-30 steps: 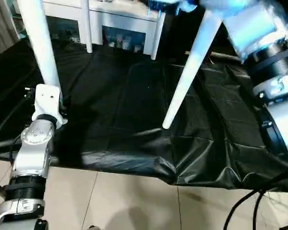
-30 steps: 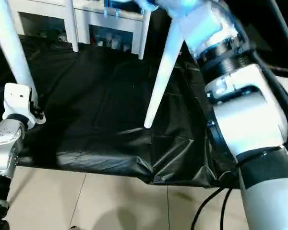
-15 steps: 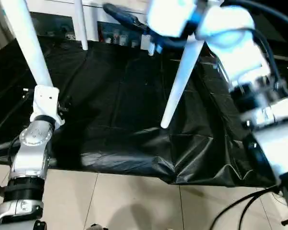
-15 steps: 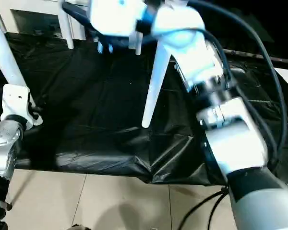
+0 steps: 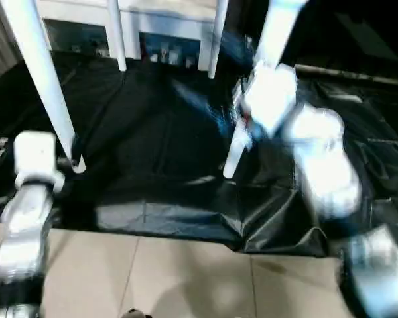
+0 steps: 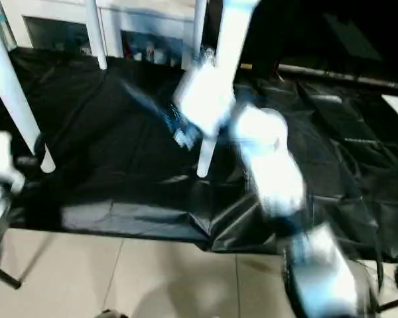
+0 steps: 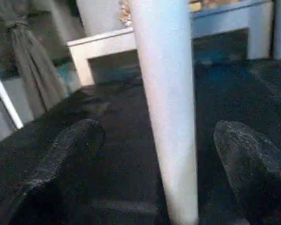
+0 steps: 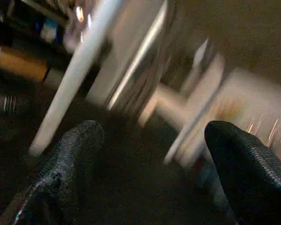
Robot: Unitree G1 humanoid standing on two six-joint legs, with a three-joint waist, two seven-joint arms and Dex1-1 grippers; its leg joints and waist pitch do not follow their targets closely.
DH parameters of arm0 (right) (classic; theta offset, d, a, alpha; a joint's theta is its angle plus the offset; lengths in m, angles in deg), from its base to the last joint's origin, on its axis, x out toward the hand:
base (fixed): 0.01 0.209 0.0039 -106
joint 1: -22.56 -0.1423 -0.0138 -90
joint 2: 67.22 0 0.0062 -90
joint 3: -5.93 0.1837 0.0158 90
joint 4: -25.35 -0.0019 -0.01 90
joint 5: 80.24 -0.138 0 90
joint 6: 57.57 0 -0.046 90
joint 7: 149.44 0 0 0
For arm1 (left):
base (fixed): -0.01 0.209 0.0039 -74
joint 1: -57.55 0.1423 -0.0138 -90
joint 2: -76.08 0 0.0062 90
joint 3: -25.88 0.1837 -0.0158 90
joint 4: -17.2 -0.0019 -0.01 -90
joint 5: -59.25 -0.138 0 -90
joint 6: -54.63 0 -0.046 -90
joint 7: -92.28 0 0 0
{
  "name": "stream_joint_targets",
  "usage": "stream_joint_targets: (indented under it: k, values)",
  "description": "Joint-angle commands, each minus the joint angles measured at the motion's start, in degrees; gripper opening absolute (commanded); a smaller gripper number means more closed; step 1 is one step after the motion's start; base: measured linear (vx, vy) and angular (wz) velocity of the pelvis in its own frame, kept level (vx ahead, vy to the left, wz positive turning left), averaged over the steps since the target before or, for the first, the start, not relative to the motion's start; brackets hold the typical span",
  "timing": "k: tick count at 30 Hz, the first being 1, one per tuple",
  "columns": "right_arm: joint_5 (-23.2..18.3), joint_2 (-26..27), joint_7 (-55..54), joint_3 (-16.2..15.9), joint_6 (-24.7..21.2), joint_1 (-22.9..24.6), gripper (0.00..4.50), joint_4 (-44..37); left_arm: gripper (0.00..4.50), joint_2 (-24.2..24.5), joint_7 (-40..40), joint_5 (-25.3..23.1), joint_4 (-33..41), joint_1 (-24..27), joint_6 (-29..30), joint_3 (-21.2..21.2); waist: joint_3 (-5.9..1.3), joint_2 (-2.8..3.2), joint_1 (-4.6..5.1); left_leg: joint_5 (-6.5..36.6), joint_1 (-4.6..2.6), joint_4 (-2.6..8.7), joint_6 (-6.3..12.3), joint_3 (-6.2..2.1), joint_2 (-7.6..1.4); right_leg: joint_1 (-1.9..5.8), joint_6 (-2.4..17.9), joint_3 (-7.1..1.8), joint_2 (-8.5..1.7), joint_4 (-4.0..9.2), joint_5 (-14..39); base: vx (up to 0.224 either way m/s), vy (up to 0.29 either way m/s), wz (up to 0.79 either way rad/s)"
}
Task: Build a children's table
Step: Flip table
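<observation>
Four legs down on the black sheet [image 5: 186, 152], so the children's table [image 5: 36, 73] stands upright and looks assembled; the step in hand reads as letting go. Left gripper [image 7: 159, 154] gapes wide around the near left leg [image 7: 166, 103], pads clear of it. Right gripper [image 8: 150, 154] spread open, empty, near the front right leg [image 5: 233, 149]. Next: pull both arms clear without knocking legs. No readable writing or brand.

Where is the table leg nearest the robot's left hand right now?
In the left eye view that table leg stands on the left, its foot on the black sheet. In the left wrist view it rises between the left gripper's spread fingers, not touching them.
</observation>
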State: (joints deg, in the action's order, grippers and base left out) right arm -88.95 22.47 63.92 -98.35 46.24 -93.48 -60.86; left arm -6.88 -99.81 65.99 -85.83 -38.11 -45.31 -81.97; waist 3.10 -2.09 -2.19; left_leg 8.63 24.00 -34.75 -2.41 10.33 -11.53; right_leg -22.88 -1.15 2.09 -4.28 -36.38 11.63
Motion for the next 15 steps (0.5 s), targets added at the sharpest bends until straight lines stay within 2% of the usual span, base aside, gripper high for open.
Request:
stream_joint_targets:
  k: [1, 3, 4, 5, 6, 7, 8, 9, 10, 11, 14, 15]
  values:
    - [-2.02, 0.12, -1.43, -0.69, -5.68, 4.49, 3.81, -3.83, 4.37, -1.47, -3.66, 4.49, 6.38, 3.18, -0.74, -0.93, -3.68, 2.18, -0.5, 27.3, -2.72, 5.43, -4.26, -1.15, -1.8, 0.94, 9.49, -1.94, -2.32, 4.93, 10.98, 0.0, 0.0, 0.0]
    - [-2.04, 0.95, -3.77, -0.01, -7.54, 7.64, 3.81, -4.66, 4.37, -2.15, -4.28, 5.41, 10.1, 5.64, -0.36, -0.3, -3.64, 2.24, -0.61, 26.88, -2.62, 5.51, -3.97, -1.08, -1.83, 0.8, 9.68, -1.99, -2.34, 5.09, 10.76, 0.0, 0.0, 0.0]
    - [-1.98, 1.66, -6.55, 0.84, -11.24, 10.86, 3.81, -5.5, 4.37, -3.19, -3.8, 6.04, 13.64, 7.45, 0.94, 0.62, -3.51, 2.03, -0.7, 27.56, -2.71, 5.51, -3.99, -1.05, -1.79, 0.66, 9.31, -1.96, -2.28, 5.18, 12.29, 0.0, 0.0, 0.0]
    - [-1.94, 2.17, -7.96, 1.52, -11.93, 12.23, 3.81, -6.05, 4.37, -3.95, -3.26, 6.61, 15.03, 7.74, 2.31, 1.11, -3.41, 1.94, -0.8, 27.64, -2.71, 5.58, -4.04, -1.04, -1.86, 0.64, 9.03, -2.01, -2.28, 5.28, 12.93, 0.0, 0.0, 0.0]
    - [-2.44, 3.33, -10.83, 2.96, -13.82, 14.82, 3.81, -7.33, 4.37, -5.35, -2.07, 7.47, 17.62, 8.1, 4.76, 2.15, -3.09, 1.78, -1.13, 28.95, -2.96, 5.67, -4.34, -0.96, -1.95, 0.22, 8.2, -2.1, -2.4, 5.54, 16.08, 0.0, 0.0, 0.0]
    - [-2.41, 3.49, -11.21, 3.17, -14.09, 15.04, 3.81, -7.5, 4.37, -5.44, -1.98, 7.44, 17.78, 8.1, 4.73, 2.31, -2.9, 1.93, -1.44, 30.72, -3.31, 5.67, -4.95, -1.03, -1.92, -0.19, 7.25, -2.17, -2.41, 5.96, 19.02, 0.0, 0.0, 0.0]
    - [-3.38, 6.0, -16.34, 6.32, -18.21, 18.12, 3.81, -9.69, 4.37, -6.88, 0.15, 6.12, 19.73, 7.59, 6.11, 4.8, -2.75, 1.26, -1.41, 31.81, -3.15, 5.65, -5.39, -1.12, -1.69, -0.16, 5.94, -2.12, -2.45, 6.31, 22.08, 0.0, 0.0, 0.0]
    - [-3.64, 6.25, -16.77, 6.61, -18.63, 18.42, 3.81, -9.86, 4.37, -7.13, 0.72, 5.63, 19.81, 7.39, 6.51, 5.07, -2.74, 1.45, -1.53, 31.86, -3.25, 5.78, -5.59, -1.15, -1.71, -0.22, 5.36, -2.21, -2.41, 6.31, 22.61, 0.0, 0.0, 0.0]
    - [-4.07, 7.47, -19.48, 8.24, -20.9, 20.27, 3.81, -10.69, 4.37, -8.93, 4.42, 2.53, 19.85, 6.1, 8.47, 6.5, -2.38, 1.29, -1.35, 34.31, -3.51, 5.88, -6.43, -1.45, -1.59, -0.49, 3.38, -1.99, -2.36, 6.74, 27.03, 0.0, 0.0, 0.0]
    - [-2.93, 7.49, -20.24, 8.49, -20.84, 20.73, 3.81, -10.39, 4.37, -9.77, 6.21, 0.57, 19.66, 5.6, 9.01, 6.97, -2.34, 1.06, -1.26, 34.96, -3.54, 5.79, -6.68, -1.53, -1.48, -0.51, 2.75, -1.91, -2.45, 6.93, 28.4, 0.0, 0.0, 0.0]
    - [-2.37, 7.5, -20.65, 8.63, -21.0, 21.21, 3.81, -10.27, 4.37, -10.31, 6.18, -1.45, 20.25, 5.88, 9.59, 7.82, -2.51, 0.89, -0.57, 33.33, -2.64, 5.98, -6.68, -2.04, -1.13, 0.37, 0.59, -1.49, -2.86, 7.29, 31.04, 0.0, 0.0, 0.0]
    - [-2.42, 7.64, -21.01, 8.77, -21.14, 21.11, 3.81, -9.98, 4.37, -10.49, 5.7, -2.0, 20.99, 6.33, 9.26, 8.3, -2.51, 0.32, -0.28, 32.96, -2.28, 6.08, -6.52, -2.12, -1.11, 0.61, 0.33, -1.34, -2.86, 7.29, 31.25, 0.0, 0.0, 0.0]
